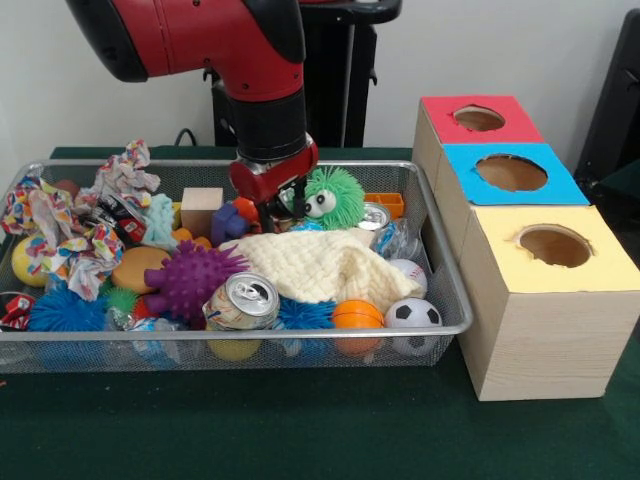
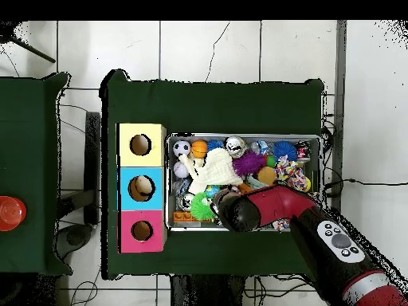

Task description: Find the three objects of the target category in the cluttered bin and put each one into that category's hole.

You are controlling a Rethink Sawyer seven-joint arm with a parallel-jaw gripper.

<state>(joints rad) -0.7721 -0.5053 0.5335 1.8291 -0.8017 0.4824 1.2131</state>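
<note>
A wire bin (image 1: 440,300) holds a heap of toys. My gripper (image 1: 272,212) is down in the bin's back middle, right beside a green fuzzy toy with eyes (image 1: 332,197) and above a cream knitted cloth (image 1: 320,265). Its tips are sunk among the objects, and whether anything is held is hidden. Around it lie a purple spiky ball (image 1: 190,278), a soda can (image 1: 243,300), an orange ball (image 1: 357,315), a soccer ball (image 1: 413,314), a baseball (image 1: 407,272) and a wooden block (image 1: 201,210). In the overhead view the arm (image 2: 271,209) covers the gripper over the bin (image 2: 239,135).
Three wooden boxes with round holes stand in a row beside the bin: red top (image 1: 480,120), blue top (image 1: 512,172), yellow top (image 1: 555,245). Colourful fabric (image 1: 70,245) and a blue spiky ball (image 1: 65,308) fill the bin's left end. A green cloth (image 1: 300,420) covers the table.
</note>
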